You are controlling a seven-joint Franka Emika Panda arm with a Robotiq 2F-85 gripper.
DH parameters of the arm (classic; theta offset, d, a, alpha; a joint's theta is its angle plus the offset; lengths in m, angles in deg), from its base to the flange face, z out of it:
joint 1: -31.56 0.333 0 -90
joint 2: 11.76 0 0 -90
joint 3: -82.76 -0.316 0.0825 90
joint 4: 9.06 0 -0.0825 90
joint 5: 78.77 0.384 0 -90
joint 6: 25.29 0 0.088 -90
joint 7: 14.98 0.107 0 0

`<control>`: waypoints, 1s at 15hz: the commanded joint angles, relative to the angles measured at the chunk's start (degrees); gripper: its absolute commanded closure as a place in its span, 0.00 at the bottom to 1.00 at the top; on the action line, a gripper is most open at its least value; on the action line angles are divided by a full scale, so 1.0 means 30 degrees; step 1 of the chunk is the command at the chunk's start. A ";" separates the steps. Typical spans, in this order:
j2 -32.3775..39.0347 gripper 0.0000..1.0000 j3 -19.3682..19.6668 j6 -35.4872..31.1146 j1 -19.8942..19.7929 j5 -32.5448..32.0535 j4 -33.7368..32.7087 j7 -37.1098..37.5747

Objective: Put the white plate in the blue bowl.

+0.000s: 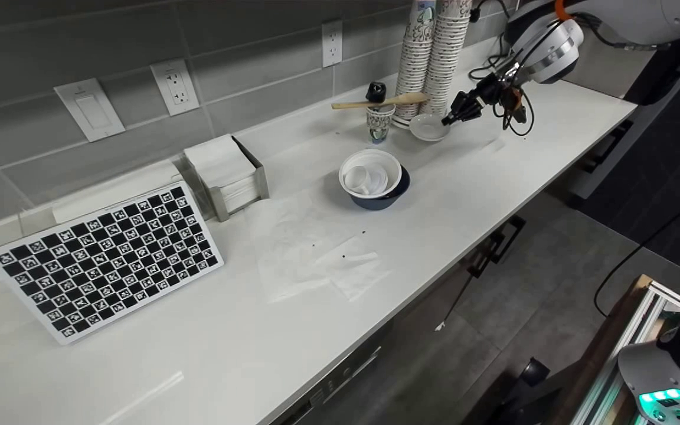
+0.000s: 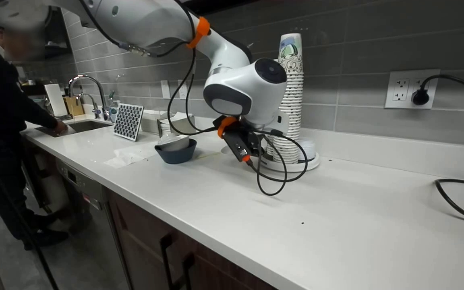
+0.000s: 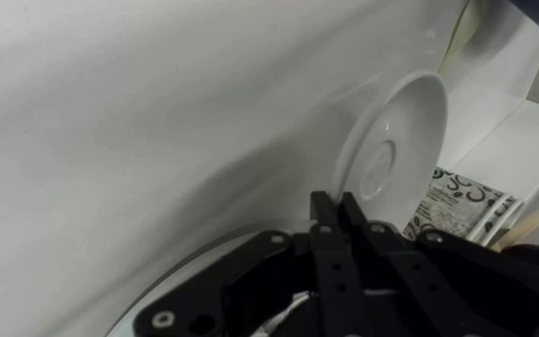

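The white plate (image 1: 429, 127) is held tilted above the counter in front of the paper cup stacks; it shows right of the middle of the wrist view (image 3: 410, 140). My gripper (image 1: 447, 120) is shut on the plate's rim, one fingertip on each side, as the wrist view (image 3: 336, 202) shows. The blue bowl (image 1: 373, 205) stands on the counter some way from the plate, and also shows in an exterior view (image 2: 177, 156). A white bowl (image 1: 346, 163) sits tilted inside it and holds a white cup (image 1: 356, 179). In an exterior view the arm mostly hides the plate (image 2: 226, 150).
Tall paper cup stacks (image 1: 415, 65) stand by the wall on a round white base (image 2: 315, 162). A patterned cup (image 1: 379, 125) has a wooden spatula (image 1: 384, 102) across it. A napkin holder (image 1: 262, 177), paper sheets (image 1: 310, 254) and a checkered board (image 1: 110, 260) lie farther along.
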 commanded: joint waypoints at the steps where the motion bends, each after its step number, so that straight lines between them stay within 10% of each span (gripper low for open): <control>1: -0.1835 0.97 -0.0129 -0.0727 0.0754 -0.1270 0.2445 -0.0530; 15: -0.4879 0.97 -0.0907 -0.1712 0.2910 -0.8100 0.4521 0.3281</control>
